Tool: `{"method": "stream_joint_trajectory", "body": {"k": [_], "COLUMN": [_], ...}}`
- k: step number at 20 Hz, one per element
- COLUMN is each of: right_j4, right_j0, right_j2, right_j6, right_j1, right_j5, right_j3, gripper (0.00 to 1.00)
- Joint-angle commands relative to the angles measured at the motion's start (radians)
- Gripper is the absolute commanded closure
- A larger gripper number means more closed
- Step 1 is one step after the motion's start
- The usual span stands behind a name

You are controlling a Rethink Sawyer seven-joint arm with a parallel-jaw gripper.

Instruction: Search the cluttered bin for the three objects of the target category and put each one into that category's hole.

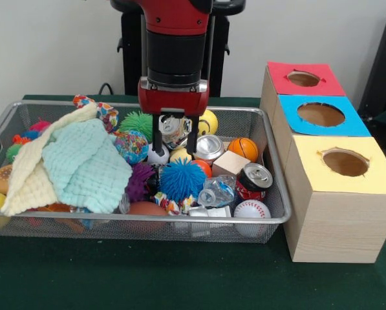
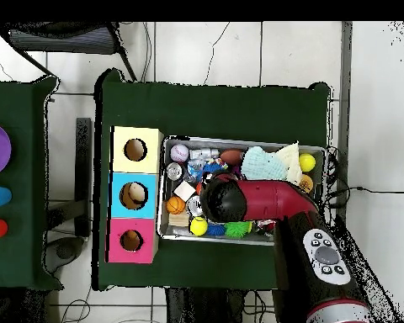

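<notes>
The silver wire-mesh bin (image 1: 273, 216) lies on the green table, full of clutter; it also shows in the overhead view (image 2: 243, 140). My gripper (image 1: 174, 150) hangs over the bin's middle, open, its fingers (image 1: 157, 137) reaching down into the clutter. A crumpled silver thing (image 1: 174, 129) shows between the fingers; I cannot tell whether it is touched. A white ball (image 1: 157, 157) and a small pale yellow ball (image 1: 180, 155) lie at the tips. I see no tan-orange, green-tufted figure and no white string loops. In the overhead view the arm (image 2: 256, 198) hides the gripper.
Three wooden boxes with holes stand beside the bin: red top (image 1: 302, 79), blue top (image 1: 321, 114), yellow top (image 1: 345, 161). A mint cloth (image 1: 83, 165) and a cream cloth (image 1: 24, 181) cover the bin's left half. A blue spiky ball (image 1: 182, 179), cans (image 1: 254, 177) and a basketball (image 1: 244, 148) lie nearby.
</notes>
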Motion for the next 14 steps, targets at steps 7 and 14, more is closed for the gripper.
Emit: {"method": "stream_joint_trajectory", "body": {"k": [7,14], "right_j4": [-0.041,-0.061], "right_j0": [-0.034,-0.007], "right_j2": [0.014,-0.037], "right_j6": [0.034,0.068], "right_j1": [0.125,0.158], "right_j5": [-0.036,-0.062], "right_j3": [-0.023,-0.002], "gripper": [0.0,0.0]}}
